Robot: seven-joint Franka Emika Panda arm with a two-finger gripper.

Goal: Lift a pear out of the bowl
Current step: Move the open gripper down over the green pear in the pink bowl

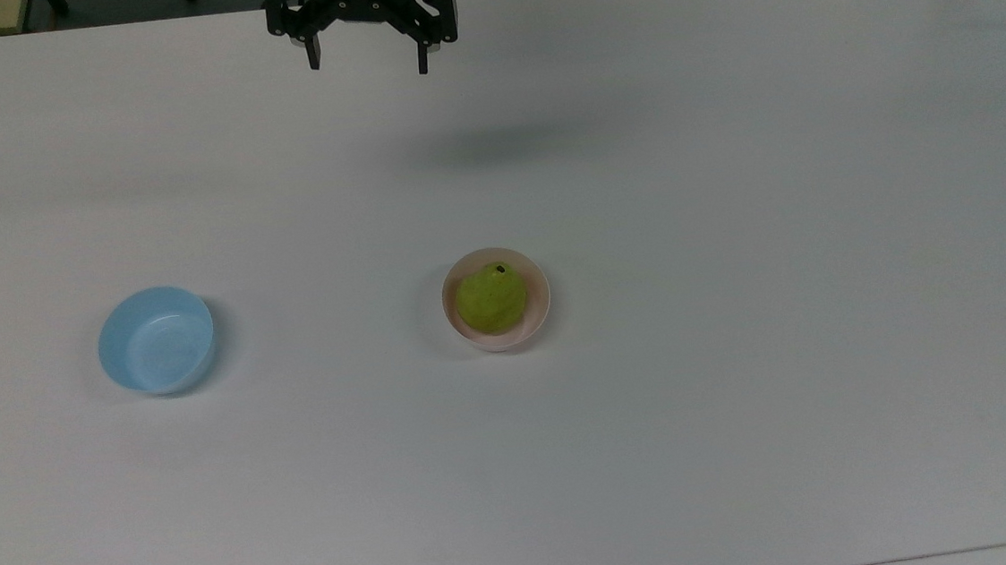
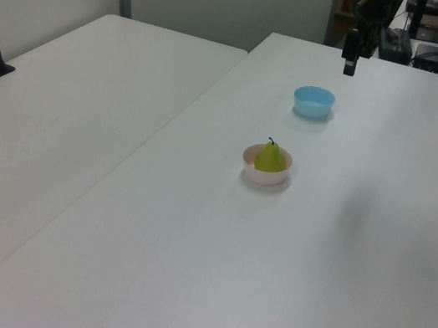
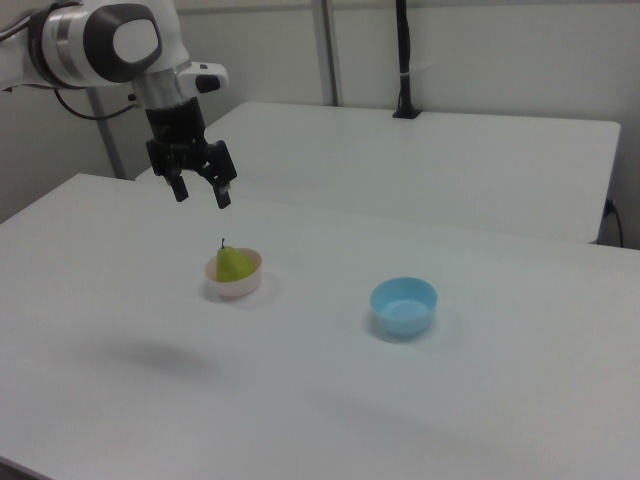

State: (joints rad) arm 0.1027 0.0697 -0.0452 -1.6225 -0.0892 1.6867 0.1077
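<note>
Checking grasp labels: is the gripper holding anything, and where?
Nothing is held. The gripper is open above the table, and the pear sits in the pink bowl.

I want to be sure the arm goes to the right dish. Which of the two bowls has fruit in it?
The pale pink bowl holds the pear. The light blue bowl, on the top view's left, is empty.

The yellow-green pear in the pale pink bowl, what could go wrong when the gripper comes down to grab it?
The yellow-green pear nearly fills the small pale pink plastic bowl, so the open black two-finger gripper may well strike the rim instead of sliding beside the fruit. The bowl looks light and sits loose on the white table; a nudge could probably push or tip it. The rounded fruit might also slip when squeezed.
</note>
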